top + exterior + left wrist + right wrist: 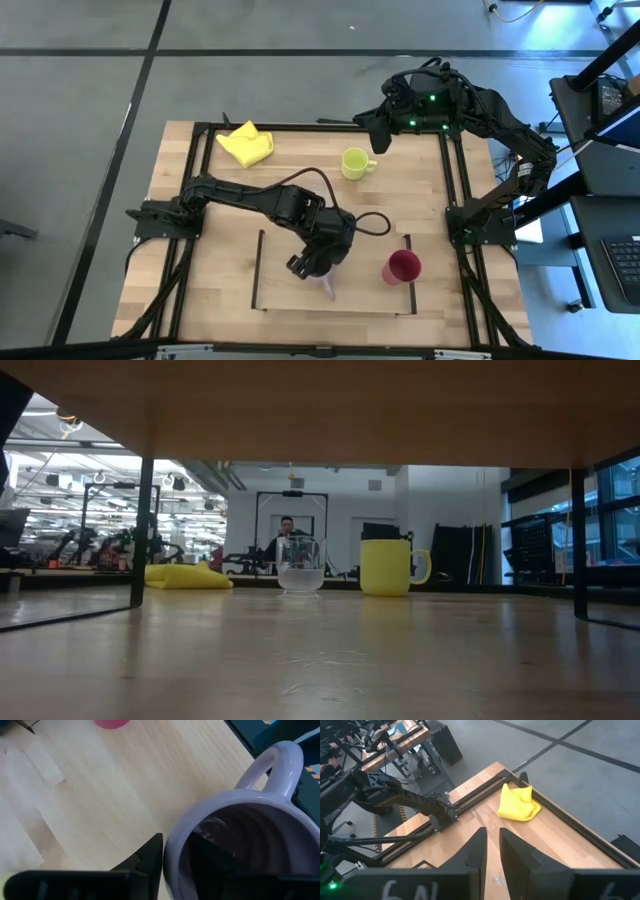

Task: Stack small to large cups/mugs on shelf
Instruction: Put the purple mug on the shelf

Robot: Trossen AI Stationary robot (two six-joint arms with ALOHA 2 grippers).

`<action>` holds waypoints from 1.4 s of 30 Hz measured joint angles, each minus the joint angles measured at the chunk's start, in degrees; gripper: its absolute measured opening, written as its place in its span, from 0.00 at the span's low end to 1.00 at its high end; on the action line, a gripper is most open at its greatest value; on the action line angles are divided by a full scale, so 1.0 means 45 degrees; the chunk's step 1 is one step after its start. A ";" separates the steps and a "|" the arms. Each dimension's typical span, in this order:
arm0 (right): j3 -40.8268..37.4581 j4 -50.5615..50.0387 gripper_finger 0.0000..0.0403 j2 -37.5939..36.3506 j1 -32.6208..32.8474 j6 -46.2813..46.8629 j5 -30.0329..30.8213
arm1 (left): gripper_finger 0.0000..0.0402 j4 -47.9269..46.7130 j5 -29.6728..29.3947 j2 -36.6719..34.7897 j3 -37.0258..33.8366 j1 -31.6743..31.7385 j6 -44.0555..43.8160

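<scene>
The left claw sits low over the thin dark-framed light-wood shelf area at the near middle of the wooden tabletop. It is clamped on the rim of a pale purple ceramic mug: in the left wrist view one dark finger lies against the outside of the wall and the other reaches down inside the mug. From above, only a sliver of the purple mug shows under the claw, inside the shelf outline.

A red round cup stands upright just inside the right edge of the shelf, near the purple mug but apart from it. A yellow-green mug with a side handle stands upright farther back, beyond the shelf near the middle of the tabletop's far half. In the low view the same yellow-green mug is beside a tiny clear glass, with a gap between them. A crumpled yellow cloth lies at the far left corner, inside the larger black metal frame.

The right claw hangs above the far edge of the tabletop, on the right, well away from the cups. Its two dark fingers are nearly together with only a narrow slit between them, and they hold nothing.
</scene>
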 joint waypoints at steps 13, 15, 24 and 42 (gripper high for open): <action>0.0000 0.0026 0.13 0.0000 0.0000 0.0120 0.0000 | 0.23 0.0144 -0.0147 -0.0117 0.0219 0.0010 -0.0238; 0.0000 0.0026 0.13 0.0000 0.0000 0.0129 0.0000 | 0.23 -0.0141 -0.0350 -0.0119 0.0219 0.0017 -0.0287; 0.0000 0.0037 0.13 0.0000 0.0000 0.0125 0.0001 | 0.23 -0.0496 -0.0998 -0.0643 0.0199 0.0010 -0.0870; 0.0000 0.0041 0.13 0.0000 0.0000 0.0149 0.0005 | 0.17 -0.2674 -0.2169 -0.1804 -0.0088 -0.0174 -0.5496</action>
